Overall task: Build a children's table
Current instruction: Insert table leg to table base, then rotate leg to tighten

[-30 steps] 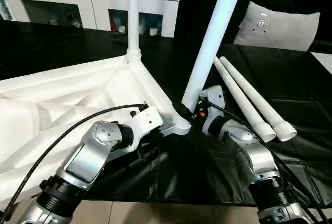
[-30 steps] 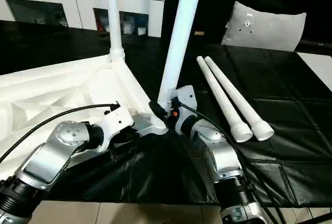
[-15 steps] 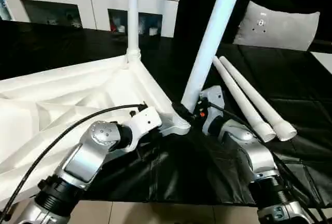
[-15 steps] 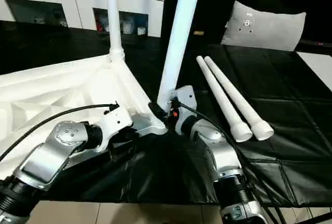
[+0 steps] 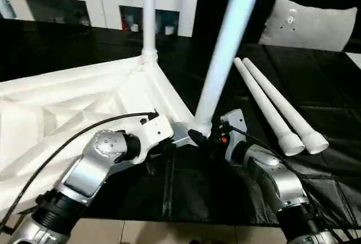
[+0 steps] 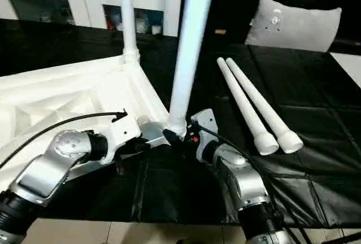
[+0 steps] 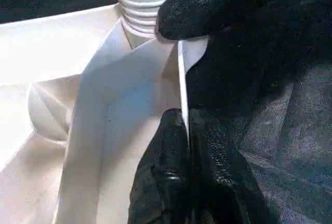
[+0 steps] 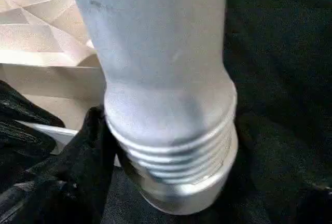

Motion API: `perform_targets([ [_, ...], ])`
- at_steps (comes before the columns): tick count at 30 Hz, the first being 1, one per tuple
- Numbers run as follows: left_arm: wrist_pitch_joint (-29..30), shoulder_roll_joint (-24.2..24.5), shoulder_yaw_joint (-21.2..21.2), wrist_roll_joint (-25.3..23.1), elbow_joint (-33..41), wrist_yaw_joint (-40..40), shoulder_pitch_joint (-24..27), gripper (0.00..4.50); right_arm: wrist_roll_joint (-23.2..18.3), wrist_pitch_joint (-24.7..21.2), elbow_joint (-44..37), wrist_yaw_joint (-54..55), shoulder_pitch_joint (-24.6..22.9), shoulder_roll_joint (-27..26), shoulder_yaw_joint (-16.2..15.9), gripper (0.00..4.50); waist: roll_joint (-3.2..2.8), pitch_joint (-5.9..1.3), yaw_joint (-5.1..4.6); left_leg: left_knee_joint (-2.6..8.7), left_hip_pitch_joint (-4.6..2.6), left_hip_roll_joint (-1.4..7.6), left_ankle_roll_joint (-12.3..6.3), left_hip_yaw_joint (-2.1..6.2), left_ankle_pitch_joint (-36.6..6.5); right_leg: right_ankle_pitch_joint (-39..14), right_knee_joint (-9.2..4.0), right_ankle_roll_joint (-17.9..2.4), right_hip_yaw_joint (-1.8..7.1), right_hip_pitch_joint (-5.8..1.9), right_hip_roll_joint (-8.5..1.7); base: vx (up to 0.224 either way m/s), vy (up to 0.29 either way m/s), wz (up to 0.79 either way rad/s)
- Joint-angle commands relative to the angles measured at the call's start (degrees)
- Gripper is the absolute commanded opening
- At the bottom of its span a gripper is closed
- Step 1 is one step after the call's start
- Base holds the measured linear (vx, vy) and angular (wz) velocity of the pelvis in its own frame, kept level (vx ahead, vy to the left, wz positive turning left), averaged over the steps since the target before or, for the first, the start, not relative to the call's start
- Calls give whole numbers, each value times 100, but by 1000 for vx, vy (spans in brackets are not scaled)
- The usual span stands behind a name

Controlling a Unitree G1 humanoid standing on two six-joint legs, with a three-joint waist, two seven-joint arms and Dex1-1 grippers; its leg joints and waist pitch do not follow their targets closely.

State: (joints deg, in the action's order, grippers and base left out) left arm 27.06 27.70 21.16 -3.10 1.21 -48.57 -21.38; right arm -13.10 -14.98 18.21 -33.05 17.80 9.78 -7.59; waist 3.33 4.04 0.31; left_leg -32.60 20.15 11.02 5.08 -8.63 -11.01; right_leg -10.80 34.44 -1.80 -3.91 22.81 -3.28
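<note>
Tabletop [image 5: 67,103], white plastic, lying ribbed underside up on a black cloth [image 5: 225,199] — its near corner sits between the two grippers. Far corner socket carries one upright leg [image 5: 149,18]. Second leg [image 5: 225,52], tilted, stands with its threaded end at the near corner socket [image 5: 194,133], just ahead of the right gripper [image 5: 210,139]; in the right wrist view its ribbed collar [image 8: 174,146] sits between that gripper's black fingers [image 8: 93,151], which stand apart on either side of it. Left gripper [image 7: 184,125]: jaws together, clamped on the thin edge wall of the tabletop just short of the same socket, one finger on each face. Two spare legs [image 5: 276,108] lie side by side on the cloth beyond and outboard of the right gripper, well apart from it. Cushion [image 5: 313,24], white-grey, propped at the far side; white cabinet [image 5: 84,1] with glass doors behind. Left forearm [image 5: 96,165] reaches in low and bent across the tabletop's near edge, cable [image 5: 67,142] looping over it; right forearm [image 5: 276,182] angles inward toward the socket.
</note>
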Motion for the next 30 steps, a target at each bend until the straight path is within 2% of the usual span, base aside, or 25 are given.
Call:
perform_targets([
  [1, -102, 137, -162, -66, -9, -25, -140, 0, 98, -164, 157, 53, -166, 194, 152, 425, -153, -360, 18, 340, 31, 190, -129, -16, -821, -700, -370, -1184, 318, -332, -391, 0, 0, 0],
  [4, -215, 171, -159, -45, -68, -90, -149, 0, 25, -170, 7, -28, -253, 255, 216, 449, -149, -360, 22, 337, 24, 192, -117, -18, -899, -873, -388, -1147, 318, -331, -392, 0, 0, 0],
  [8, -461, 263, -95, 9, -197, -282, -191, 0, -106, -30, -216, -337, -395, 428, 261, 449, -141, -371, 50, 328, 21, 188, -177, -21, -816, -725, -376, -1129, 315, -339, -383, 0, 0, 0],
  [9, -697, 348, -26, 11, -340, -433, -235, 0, -201, 152, -387, -645, -491, 612, 303, 449, -142, -373, 45, 326, 17, 190, -174, -21, -830, -732, -370, -1137, 314, -339, -382, 0, 0, 0],
  [12, -842, 400, 25, 6, -446, -550, -266, 0, -243, 236, -486, -846, -539, 752, 321, 449, -137, -370, 76, 321, 18, 189, -201, -27, -894, -871, -390, -1107, 316, -344, -390, 0, 0, 0],
  [14, -1302, 539, 167, -25, -755, -913, -371, 0, -334, 377, -730, -1418, -598, 1195, 344, 449, -135, -384, 100, 305, 20, 182, -243, -28, -896, -981, -404, -1056, 311, -356, -391, 0, 0, 0],
  [15, -1302, 539, 167, -25, -755, -913, -371, 0, -334, 377, -730, -1418, -598, 1195, 344, 449, -132, -382, 106, 302, 17, 183, -264, -30, -889, -976, -405, -1044, 309, -355, -386, 0, 0, 0],
  [20, -1634, 620, 286, 22, -1002, -1307, -497, 0, -505, 316, -948, -2040, -545, 1583, 296, 449, -123, -407, 161, 275, 15, 189, -344, -40, -731, -745, -362, -1152, 309, -364, -395, 0, 0, 0],
  [22, -1849, 657, 409, 143, -1110, -1770, -601, 0, -440, 337, -1032, -2575, -427, 1837, 30, 449, -135, -417, 186, 267, -3, 197, -362, -38, -694, -695, -350, -1203, 305, -352, -393, 0, 0, 0],
  [24, -1883, 664, 439, 144, -1128, -1842, -623, 0, -419, 347, -1027, -2660, -403, 1859, -19, 449, -129, -415, 191, 263, 6, 200, -366, -42, -707, -650, -330, -1253, 309, -355, -400, 0, 0, 0],
  [25, -1977, 667, 489, 147, -1187, -2001, -667, 0, -400, 338, -1009, -2834, -349, 1904, -127, 449, -129, -404, 199, 266, -6, 206, -347, -42, -801, -800, -346, -1251, 306, -339, -406, 0, 0, 0],
  [30, -2146, 653, 594, 174, -1263, -2317, -752, 0, -206, 451, -745, -2994, -83, 1832, -356, 449, -129, -405, 242, 266, -19, 218, -210, -34, -955, -969, -334, -1248, 309, -325, -415, 0, 0, 0],
])
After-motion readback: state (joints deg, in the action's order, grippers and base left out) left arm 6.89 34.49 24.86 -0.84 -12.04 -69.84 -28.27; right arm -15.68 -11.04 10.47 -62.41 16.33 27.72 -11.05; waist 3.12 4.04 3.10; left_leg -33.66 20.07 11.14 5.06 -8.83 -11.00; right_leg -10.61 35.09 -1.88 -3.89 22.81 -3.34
